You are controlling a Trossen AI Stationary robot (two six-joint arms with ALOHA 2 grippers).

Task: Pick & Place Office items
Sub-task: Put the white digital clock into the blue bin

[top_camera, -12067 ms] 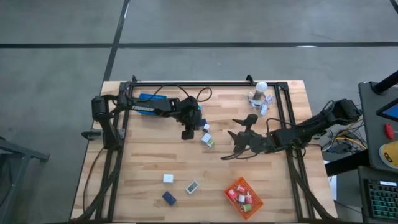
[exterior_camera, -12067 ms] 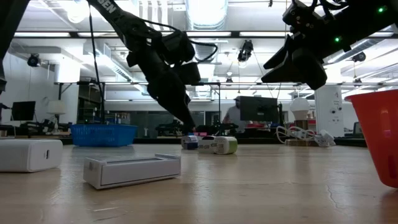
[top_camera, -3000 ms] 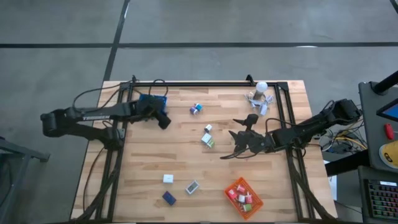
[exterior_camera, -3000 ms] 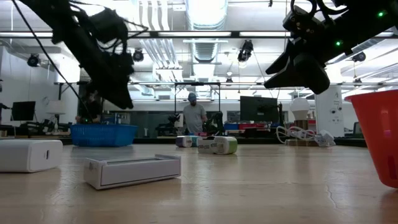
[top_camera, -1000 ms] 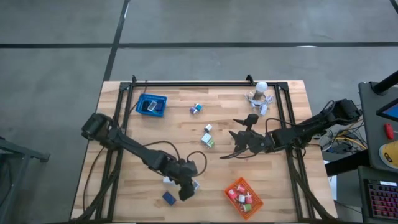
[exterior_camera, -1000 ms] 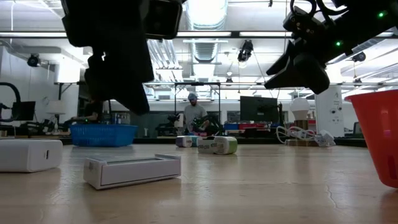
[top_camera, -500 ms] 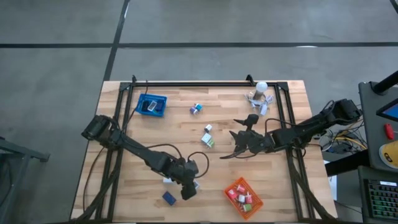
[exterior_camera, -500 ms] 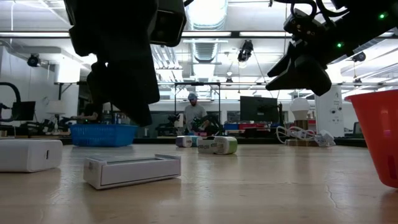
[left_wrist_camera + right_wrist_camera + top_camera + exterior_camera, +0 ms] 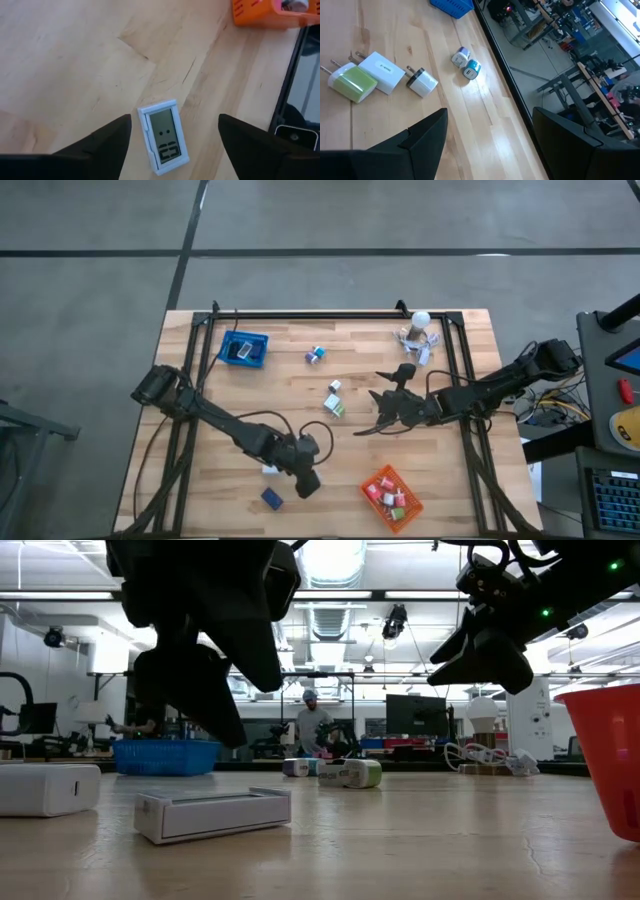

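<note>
Office items: one white display box (image 9: 163, 137) lies between the left gripper's (image 9: 170, 142) parted fingers.

Robotics lab: monitors (image 9: 415, 712), strip-lit workbenches (image 9: 270, 748)

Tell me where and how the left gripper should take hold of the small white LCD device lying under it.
Probably from straight above: the white LCD device lies flat, screen up, on the table. Grip its two long edges, which already run roughly between the open fingers of the left gripper.

White timer (image 9: 164, 137) (grey screen)
</note>
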